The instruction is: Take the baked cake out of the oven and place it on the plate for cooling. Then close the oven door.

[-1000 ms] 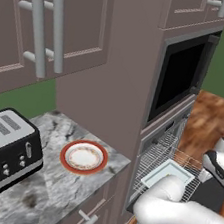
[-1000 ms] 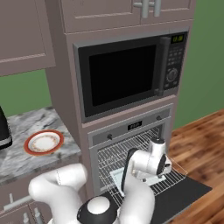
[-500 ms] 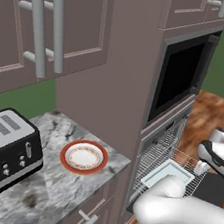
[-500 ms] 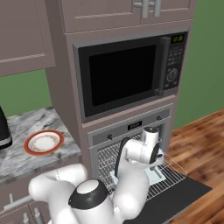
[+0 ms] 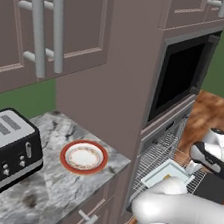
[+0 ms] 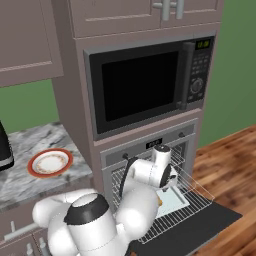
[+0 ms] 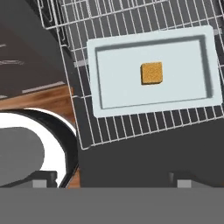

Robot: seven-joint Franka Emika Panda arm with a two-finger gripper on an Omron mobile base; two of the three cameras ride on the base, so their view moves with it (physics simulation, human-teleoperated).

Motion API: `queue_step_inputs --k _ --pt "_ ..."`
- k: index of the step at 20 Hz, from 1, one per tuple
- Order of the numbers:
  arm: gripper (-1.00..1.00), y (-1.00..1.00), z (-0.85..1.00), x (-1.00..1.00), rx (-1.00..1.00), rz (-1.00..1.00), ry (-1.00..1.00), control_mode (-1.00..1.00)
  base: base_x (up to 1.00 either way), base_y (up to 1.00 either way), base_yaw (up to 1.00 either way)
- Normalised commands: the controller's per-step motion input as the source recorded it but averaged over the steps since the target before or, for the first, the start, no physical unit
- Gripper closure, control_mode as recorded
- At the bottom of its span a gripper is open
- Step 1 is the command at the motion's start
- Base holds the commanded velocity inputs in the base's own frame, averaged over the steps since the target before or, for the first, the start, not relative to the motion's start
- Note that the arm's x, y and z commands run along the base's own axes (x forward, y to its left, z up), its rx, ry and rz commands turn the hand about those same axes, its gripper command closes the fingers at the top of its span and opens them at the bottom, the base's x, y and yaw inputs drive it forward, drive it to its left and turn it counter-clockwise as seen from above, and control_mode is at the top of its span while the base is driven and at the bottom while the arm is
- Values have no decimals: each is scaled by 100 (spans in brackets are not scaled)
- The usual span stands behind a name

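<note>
The baked cake (image 7: 152, 73), a small golden-brown square, lies in the middle of the pale baking tray (image 7: 118, 81), which rests on a wire rack (image 7: 131, 124) pulled out of the oven (image 6: 155, 144). The oven door (image 6: 202, 224) hangs open and flat under the rack. My gripper (image 7: 113, 180) hovers above the tray's near side, open and holding nothing, with its fingertips (image 7: 43, 177) well short of the cake. The hand (image 6: 161, 169) hangs just in front of the oven opening. The plate (image 5: 65, 154), white with an orange-red rim, sits on the marble counter (image 5: 47, 191) left of the oven.
A black-windowed microwave (image 6: 142, 85) is built in right above the oven. A black and silver toaster (image 5: 4, 154) stands on the counter left of the plate. Wall cabinets (image 5: 50, 29) hang over the counter. Wood floor (image 6: 230, 165) lies to the right of the open door.
The hand has swung a little left and toward the oven opening, over the pulled-out rack. The jaws have stayed open, and the cake and tray have not moved.
</note>
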Motion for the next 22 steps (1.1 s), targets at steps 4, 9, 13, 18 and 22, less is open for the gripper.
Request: queue_step_inputs --k 4,9,13,18,22 --pt "-100 6 -10 -5 0 -6 -27 -100 0 0 0" --pt "-100 6 -2 -1 0 -2 -11 -100 0 0 0" --pt "-100 0 0 5 0 0 2 -100 0 0 0" --pt "-100 0 0 15 0 0 9 -100 0 0 0" --pt "-100 0 0 9 0 0 2 -100 0 0 0"
